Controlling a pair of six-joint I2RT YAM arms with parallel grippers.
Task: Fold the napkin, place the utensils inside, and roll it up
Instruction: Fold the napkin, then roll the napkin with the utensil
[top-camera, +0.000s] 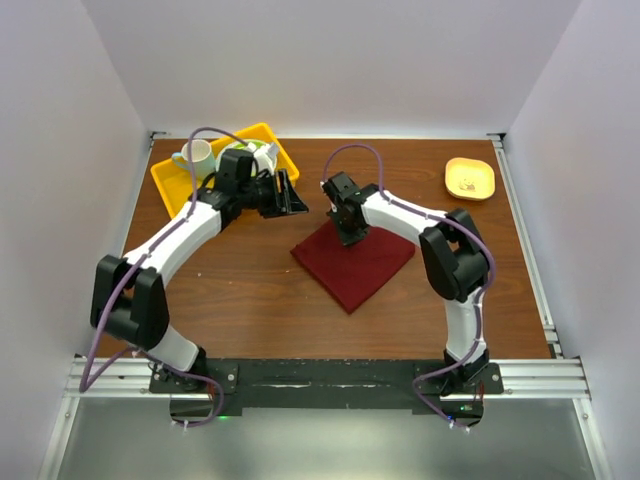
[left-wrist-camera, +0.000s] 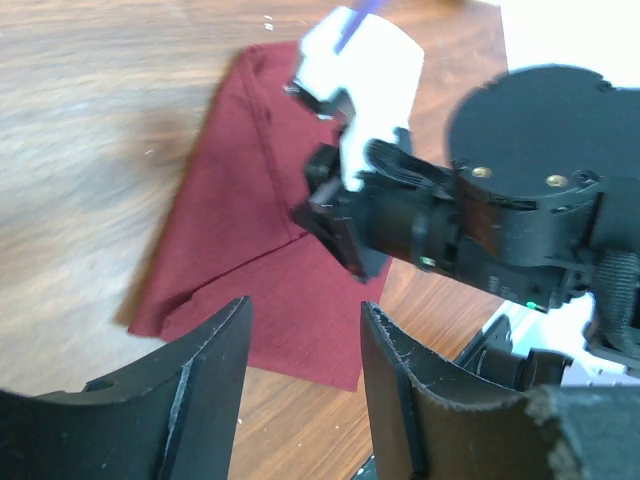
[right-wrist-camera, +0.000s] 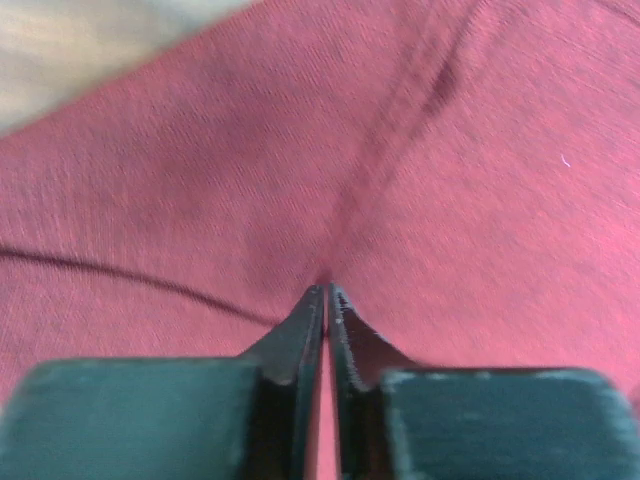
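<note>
Top view: maroon napkin (top-camera: 353, 262) lies folded, mid-table, one corner toward the arm bases; right gripper (top-camera: 350, 234) down on its far corner; left gripper (top-camera: 295, 198) off the cloth, near the yellow tray (top-camera: 170, 180) holding a mug (top-camera: 195, 157); small yellow dish (top-camera: 469, 178) far right.

Left wrist view: left gripper (left-wrist-camera: 305, 320) with jaws wide apart, holding nothing; napkin (left-wrist-camera: 240, 250) on the wood just beyond the fingertips; right gripper (left-wrist-camera: 335, 225) touching the cloth.

Right wrist view: right gripper (right-wrist-camera: 327, 295) with jaws pressed together, pinching napkin (right-wrist-camera: 200, 200) fabric; creases run into the tips.
</note>
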